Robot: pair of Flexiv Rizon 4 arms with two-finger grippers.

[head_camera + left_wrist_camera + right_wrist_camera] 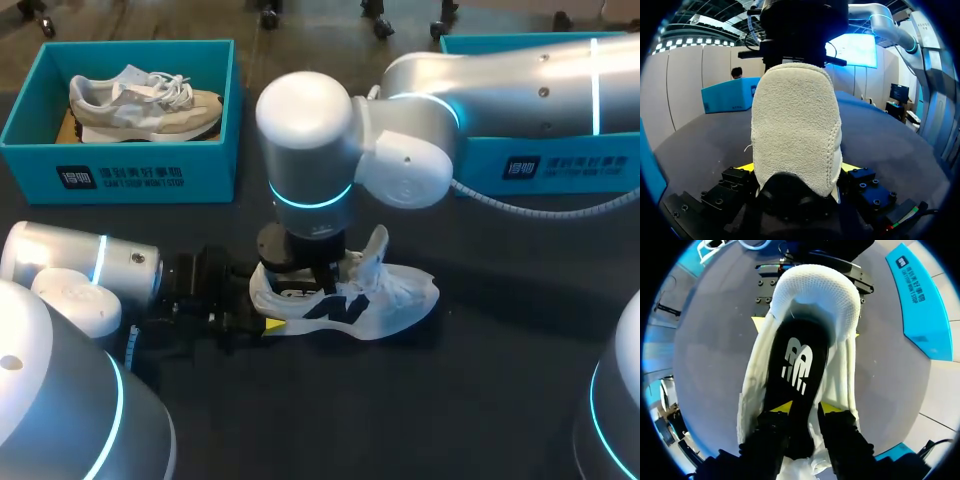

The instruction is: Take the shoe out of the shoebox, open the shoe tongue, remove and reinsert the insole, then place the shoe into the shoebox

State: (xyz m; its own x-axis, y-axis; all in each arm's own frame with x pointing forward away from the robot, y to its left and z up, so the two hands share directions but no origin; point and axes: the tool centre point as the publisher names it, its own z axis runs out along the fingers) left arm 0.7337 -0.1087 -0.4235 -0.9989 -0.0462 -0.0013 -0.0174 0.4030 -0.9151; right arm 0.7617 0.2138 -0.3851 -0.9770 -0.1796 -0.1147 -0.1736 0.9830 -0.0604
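Soft, even light falls from overhead in the head view. The dark table (500, 400) soaks it up and stays dim, while the right arm (480, 90) carries broad pale highlights along its top, with no harsh glare. Glowing cyan rings (310, 197) on the arms add light of their own. The white shoe (370, 300) casts only a faint, soft-edged shadow. In the left wrist view its heel is evenly lit, but the left gripper (797, 167) sits in deep shade. In the right wrist view the black insole (797, 370) stays dark, and the teal shoebox (917, 305) bows into a curve.
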